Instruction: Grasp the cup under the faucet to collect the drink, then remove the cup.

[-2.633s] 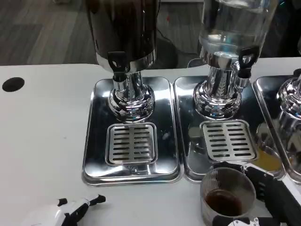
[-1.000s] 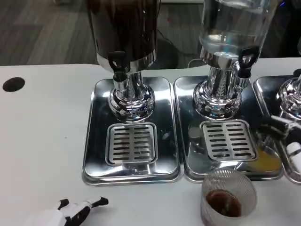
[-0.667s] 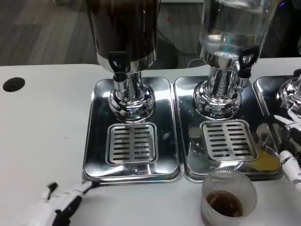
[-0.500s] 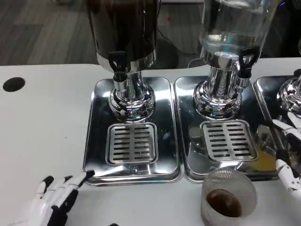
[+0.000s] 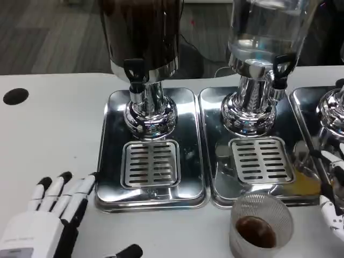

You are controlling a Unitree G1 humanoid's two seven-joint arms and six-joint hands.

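Cropping the right hand point(image 5: 332, 200) at frame edge

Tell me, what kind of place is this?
Probably a self-service drinks counter in an office or canteen. Two tall drink dispensers, one dark and one clear, stand on steel drip trays, and a cup holding dark drink sits on the white table.

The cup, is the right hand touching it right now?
Apart. The head view shows bare white table between the cup and the right hand, which sits at the picture's right edge.
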